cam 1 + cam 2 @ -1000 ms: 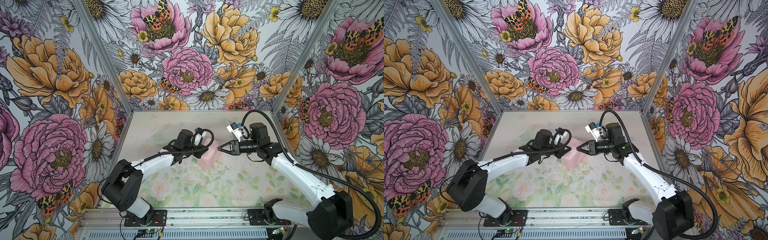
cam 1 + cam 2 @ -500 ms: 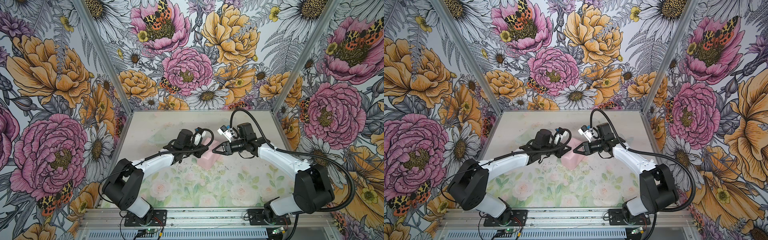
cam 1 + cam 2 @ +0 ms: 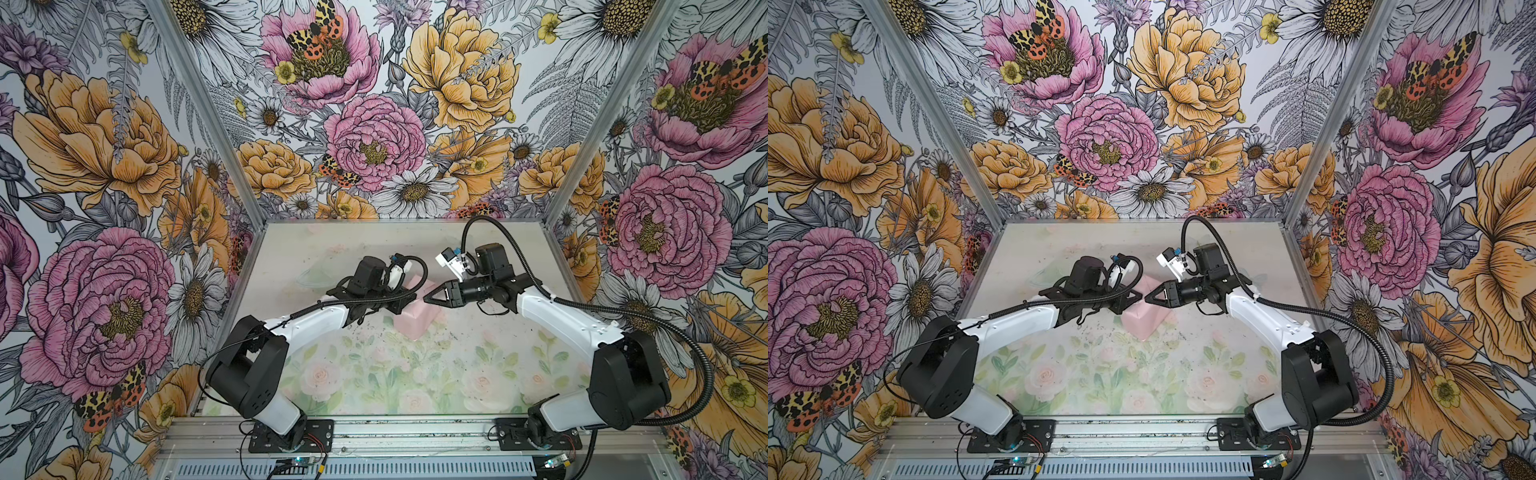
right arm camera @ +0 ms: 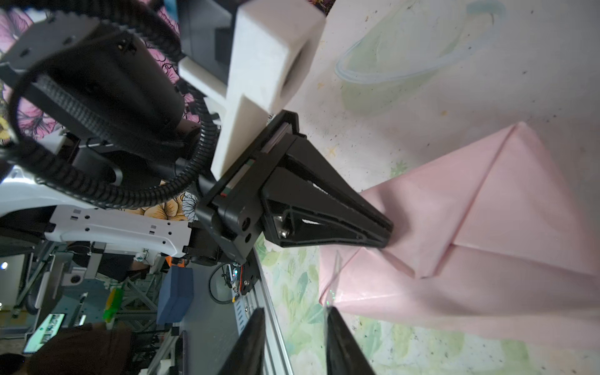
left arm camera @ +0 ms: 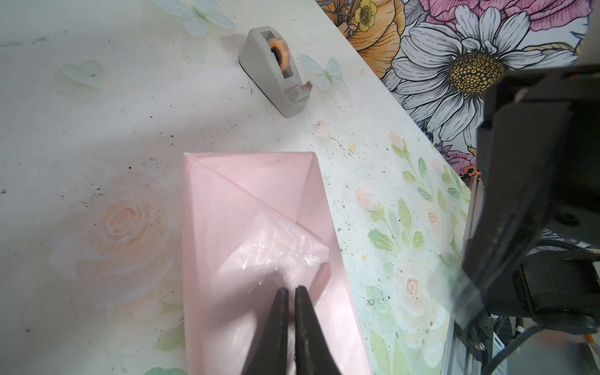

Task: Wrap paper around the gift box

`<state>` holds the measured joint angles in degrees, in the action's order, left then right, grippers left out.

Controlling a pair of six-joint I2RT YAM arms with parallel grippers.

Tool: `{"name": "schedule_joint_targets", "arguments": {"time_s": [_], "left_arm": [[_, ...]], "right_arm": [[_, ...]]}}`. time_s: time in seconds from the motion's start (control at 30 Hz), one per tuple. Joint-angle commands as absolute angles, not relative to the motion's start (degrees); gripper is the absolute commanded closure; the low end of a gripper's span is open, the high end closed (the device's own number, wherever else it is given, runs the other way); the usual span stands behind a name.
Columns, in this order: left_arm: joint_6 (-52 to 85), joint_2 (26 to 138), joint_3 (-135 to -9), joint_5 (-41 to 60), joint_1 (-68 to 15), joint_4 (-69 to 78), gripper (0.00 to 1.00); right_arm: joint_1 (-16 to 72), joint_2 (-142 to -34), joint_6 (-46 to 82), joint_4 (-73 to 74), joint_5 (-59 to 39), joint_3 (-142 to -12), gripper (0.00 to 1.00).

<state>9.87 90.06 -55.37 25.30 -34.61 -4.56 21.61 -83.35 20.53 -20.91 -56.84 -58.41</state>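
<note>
The 2 arms reach inward (elbows bent): left gripper, pressed together, seemingly pins the paper; right gripper spread.

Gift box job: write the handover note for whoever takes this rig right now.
Left gripper: shut, tips pressing on the taped flap of the paper.
Right gripper: open, nothing clamped, close to the parcel.
Things: the paper is folded pale-pink side out into a parcel mid-table. The gift box is not visible, presumably inside. The tape dispenser stands apart from the parcel.
Done: paper folded round, one flap under crinkled clear tape.
Left: in the right wrist view a fold beside the left tips looks loose. It probably needs taping, then check the ends.
</note>
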Motion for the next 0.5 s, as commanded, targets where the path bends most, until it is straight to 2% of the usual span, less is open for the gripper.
{"name": "schedule_joint_targets", "arguments": {"time_s": [0.0, 0.47], "left_arm": [[8.2, 93.1, -56.3, 23.7, -33.7, -10.1, 0.91], [7.8, 93.2, -57.0, 24.3, -33.6, -11.1, 0.91]], "right_arm": [[22.2, -82.7, 28.5, -19.1, -55.4, -60.5, 0.65], [22.1, -86.3, 30.9, -19.2, -56.2, -61.6, 0.67]]}}
